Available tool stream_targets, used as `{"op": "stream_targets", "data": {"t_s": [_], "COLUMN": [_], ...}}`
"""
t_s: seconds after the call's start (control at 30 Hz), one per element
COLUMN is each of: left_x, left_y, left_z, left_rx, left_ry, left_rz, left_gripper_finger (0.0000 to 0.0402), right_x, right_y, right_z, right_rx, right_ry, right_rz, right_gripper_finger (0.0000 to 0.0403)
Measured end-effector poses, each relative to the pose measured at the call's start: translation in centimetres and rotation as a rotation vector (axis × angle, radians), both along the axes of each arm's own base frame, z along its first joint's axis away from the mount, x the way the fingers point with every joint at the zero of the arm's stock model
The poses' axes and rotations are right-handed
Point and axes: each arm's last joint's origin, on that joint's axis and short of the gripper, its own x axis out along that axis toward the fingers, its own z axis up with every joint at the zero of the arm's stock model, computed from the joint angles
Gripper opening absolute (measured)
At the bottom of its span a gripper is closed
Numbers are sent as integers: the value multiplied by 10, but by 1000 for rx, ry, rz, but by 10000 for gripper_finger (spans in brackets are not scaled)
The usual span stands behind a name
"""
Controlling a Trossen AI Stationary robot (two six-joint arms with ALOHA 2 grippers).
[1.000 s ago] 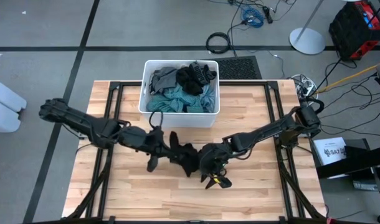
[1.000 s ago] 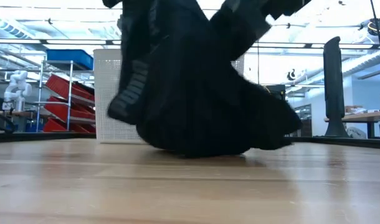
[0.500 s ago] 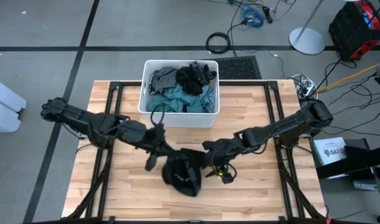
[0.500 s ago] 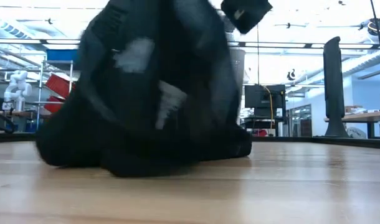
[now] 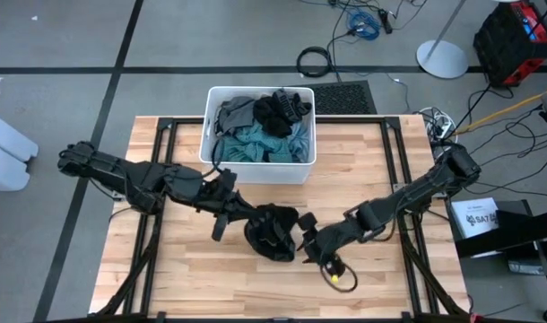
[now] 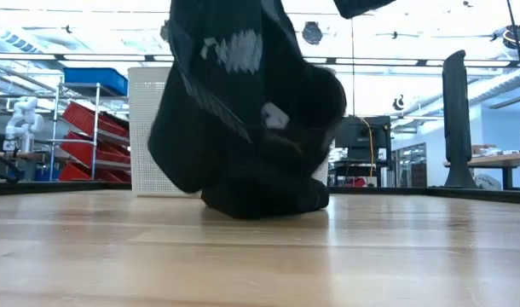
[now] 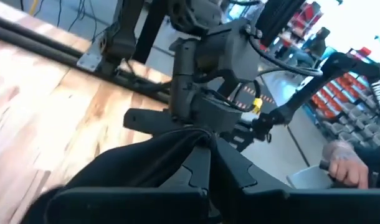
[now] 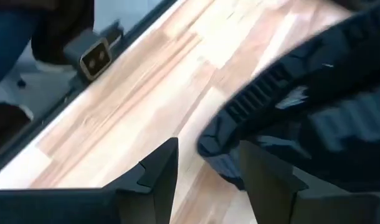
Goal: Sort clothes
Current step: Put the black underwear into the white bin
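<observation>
I have my left gripper pinched tight on the top fold of the black garment, which hangs from it in a bunch with its lower folds resting on the wooden table, just at 6 o'clock of the white bin. The rest of the clothes sit heaped inside that bin. My right gripper is at the garment's 3 o'clock side, its fingers parted with an edge of black cloth showing in the gap between them, close to one finger but not caught. The garment looks limp and light, so I judge it will sag, fold over itself and drag rather than hold any shape. A pinch on a single loose layer may slip. I think the ribbed band or hem I see from my right wrist is the firmer place to take hold, so I could spread the piece between both hands.
</observation>
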Motion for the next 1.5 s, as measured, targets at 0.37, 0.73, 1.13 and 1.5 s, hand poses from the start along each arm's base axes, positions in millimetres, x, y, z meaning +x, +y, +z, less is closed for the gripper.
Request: {"op": "stream_targets", "data": {"t_s": [0.37,0.73,1.13,1.5], "left_x": [0,-1,-1,-1], "left_y": [1,1,1,1], "left_z": [-3,-5,-5,-5], "left_rx": [7,17,20,37], "left_ry": [27,43,49,45], "left_rz": [-3,-20,-20,-25], "left_gripper_finger": [9,9,9,9], "right_x": [7,18,36,37], "right_y": [23,49,52,48], "right_z": [-51,-78,-91,-92], "right_rx": [-436,-567,-504,-534], "right_ry": [14,-96,-189,-161], "right_rz": [-75,-51,-105,-84], "right_gripper_finger": [157,157,117,4]}}
